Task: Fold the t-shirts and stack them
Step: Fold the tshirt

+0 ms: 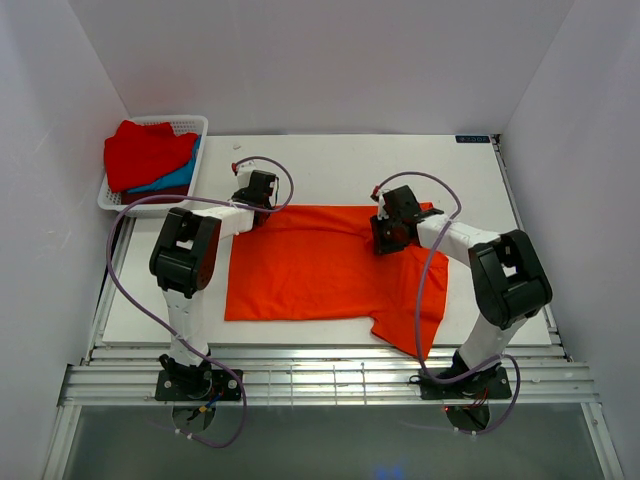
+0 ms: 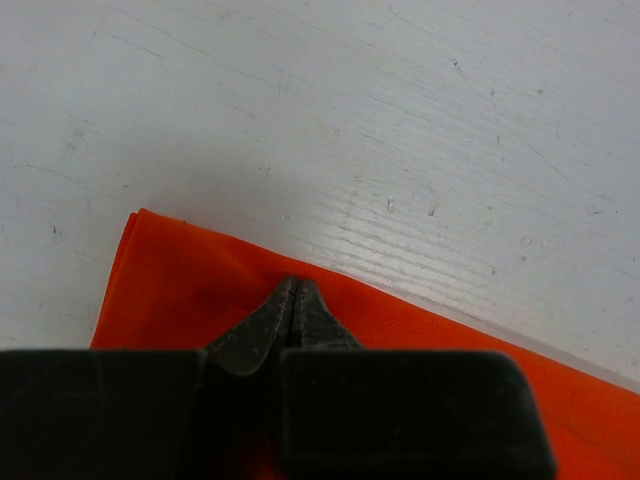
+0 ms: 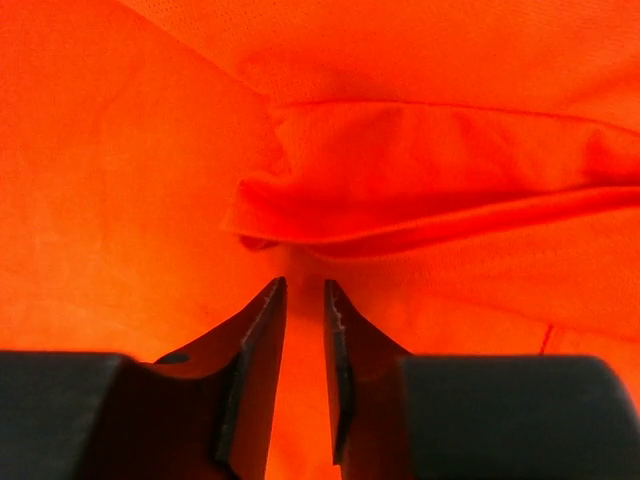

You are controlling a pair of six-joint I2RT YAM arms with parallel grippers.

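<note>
White table (image 1: 350, 160) bears the orange-red t-shirt (image 1: 310, 270), spread flat with its long axis left to right. The left gripper (image 2: 296, 285), pressed together, sits at its far left corner. The right gripper (image 3: 305, 290), slightly parted and empty, faces the bunched sleeve fold (image 3: 420, 180) just ahead.

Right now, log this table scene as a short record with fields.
orange shirt: spread on the table, a fold bunched by the right gripper
left gripper: closed, tips at the shirt's far left edge
right gripper: slightly open above the shirt, nothing between its fingers
basket: far left corner, holds a red shirt over a blue shirt
folding: not done
</note>
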